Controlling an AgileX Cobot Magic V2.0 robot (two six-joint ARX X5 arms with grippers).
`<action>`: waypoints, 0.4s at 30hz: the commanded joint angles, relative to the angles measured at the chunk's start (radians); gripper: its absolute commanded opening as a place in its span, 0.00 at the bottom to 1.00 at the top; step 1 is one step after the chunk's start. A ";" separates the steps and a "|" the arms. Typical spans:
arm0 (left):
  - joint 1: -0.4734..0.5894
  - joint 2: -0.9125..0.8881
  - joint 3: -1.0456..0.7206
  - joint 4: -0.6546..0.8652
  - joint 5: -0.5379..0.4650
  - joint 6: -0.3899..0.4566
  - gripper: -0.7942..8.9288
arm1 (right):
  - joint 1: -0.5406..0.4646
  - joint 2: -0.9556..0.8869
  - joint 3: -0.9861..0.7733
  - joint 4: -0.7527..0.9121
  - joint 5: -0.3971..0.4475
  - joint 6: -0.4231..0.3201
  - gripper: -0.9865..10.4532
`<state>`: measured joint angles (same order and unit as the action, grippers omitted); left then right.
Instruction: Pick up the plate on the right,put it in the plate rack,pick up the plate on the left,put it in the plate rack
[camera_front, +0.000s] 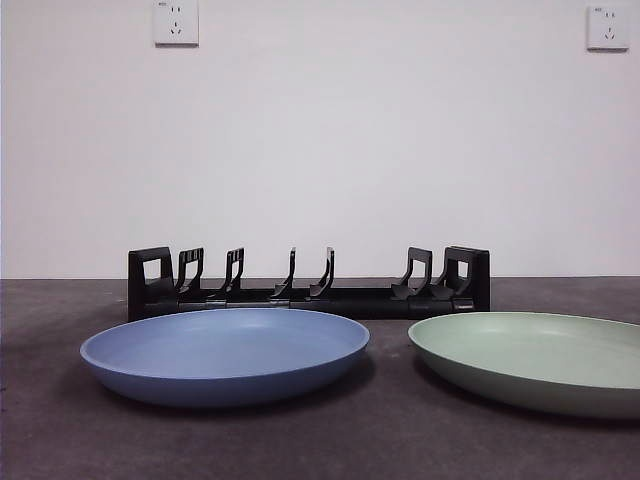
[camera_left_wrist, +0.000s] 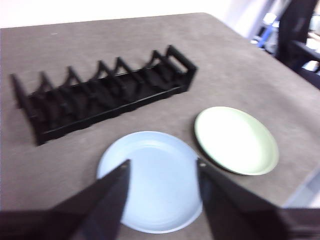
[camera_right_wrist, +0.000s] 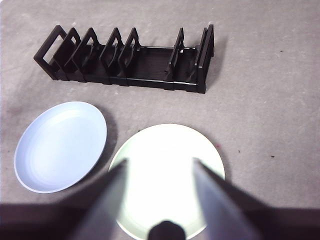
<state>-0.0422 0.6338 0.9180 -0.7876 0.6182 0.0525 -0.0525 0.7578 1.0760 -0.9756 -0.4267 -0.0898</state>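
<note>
Plate rack (camera_front: 309, 285) — black, pronged, unloaded; right end effector (camera_right_wrist: 159, 170) open, holding nothing.

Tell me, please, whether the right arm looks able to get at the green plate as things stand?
Probably yes. The right gripper hangs above the green plate with its jaws open, and nothing lies on the plate. The blue plate and the plate rack sit apart from it.
</note>
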 joint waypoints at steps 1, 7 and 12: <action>-0.024 0.010 0.000 0.023 0.026 0.022 0.71 | 0.001 -0.001 0.002 0.002 -0.004 0.012 0.61; -0.100 0.037 0.000 0.026 0.039 0.098 0.71 | 0.001 0.048 0.002 -0.052 0.020 0.038 0.61; -0.158 0.039 0.000 0.033 0.063 0.144 0.70 | 0.001 0.187 0.002 -0.096 0.087 0.038 0.61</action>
<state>-0.1940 0.6746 0.9180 -0.7685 0.6735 0.1692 -0.0525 0.9257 1.0779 -1.0737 -0.3454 -0.0586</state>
